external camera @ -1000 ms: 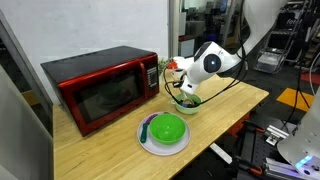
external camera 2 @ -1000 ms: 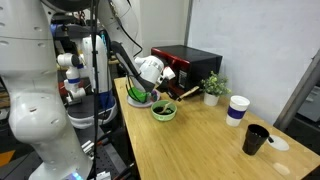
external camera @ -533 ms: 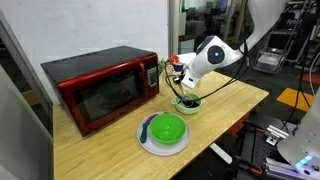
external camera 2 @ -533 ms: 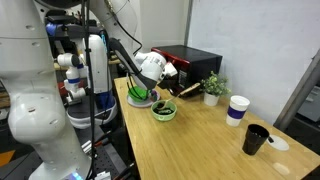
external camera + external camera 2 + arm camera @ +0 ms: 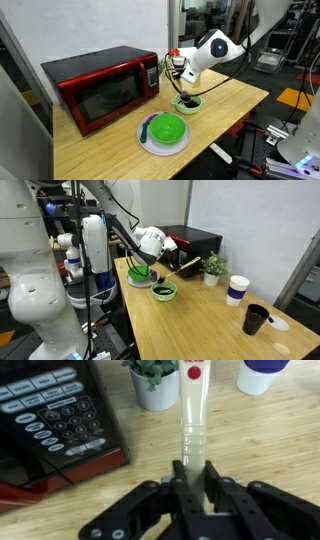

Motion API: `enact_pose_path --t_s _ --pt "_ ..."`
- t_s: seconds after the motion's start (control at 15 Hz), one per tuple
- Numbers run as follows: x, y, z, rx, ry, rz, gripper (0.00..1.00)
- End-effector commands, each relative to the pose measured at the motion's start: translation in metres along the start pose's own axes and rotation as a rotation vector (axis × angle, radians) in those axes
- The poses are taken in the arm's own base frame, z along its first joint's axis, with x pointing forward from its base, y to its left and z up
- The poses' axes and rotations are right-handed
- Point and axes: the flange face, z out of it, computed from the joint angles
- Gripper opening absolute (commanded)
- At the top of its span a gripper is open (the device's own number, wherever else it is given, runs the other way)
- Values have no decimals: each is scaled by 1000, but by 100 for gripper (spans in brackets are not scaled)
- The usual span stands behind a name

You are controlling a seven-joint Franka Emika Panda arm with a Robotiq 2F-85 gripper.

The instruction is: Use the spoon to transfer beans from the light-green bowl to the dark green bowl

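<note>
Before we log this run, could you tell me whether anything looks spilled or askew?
Nothing stands out. The beans lie inside the light-green bowl, none visible on the table; the dark green bowl sits on its plate, and the gripper holds the spoon straight.

Matt wood-grain table (image 5: 280, 450), glossy red microwave (image 5: 100, 88), smooth pale spoon (image 5: 193, 420) (plastic, seemingly)

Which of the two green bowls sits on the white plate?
The large dark green bowl; the small light-green bowl stands on the wooden table itself.

Bright even indoor light, soft shadows, wrist view slightly blurred
</note>
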Motion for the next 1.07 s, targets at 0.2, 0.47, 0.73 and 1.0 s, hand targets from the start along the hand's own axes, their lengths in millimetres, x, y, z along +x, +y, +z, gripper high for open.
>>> enact_pose_path --t_s 0.2,0.47,0.73,1.0 --pt "-2 6 -16 -67 46 26 6" --pt "3 19 -19 -93 77 33 6" --pt "8 38 -29 -108 91 34 6" --pt "18 64 -39 -117 117 63 6"
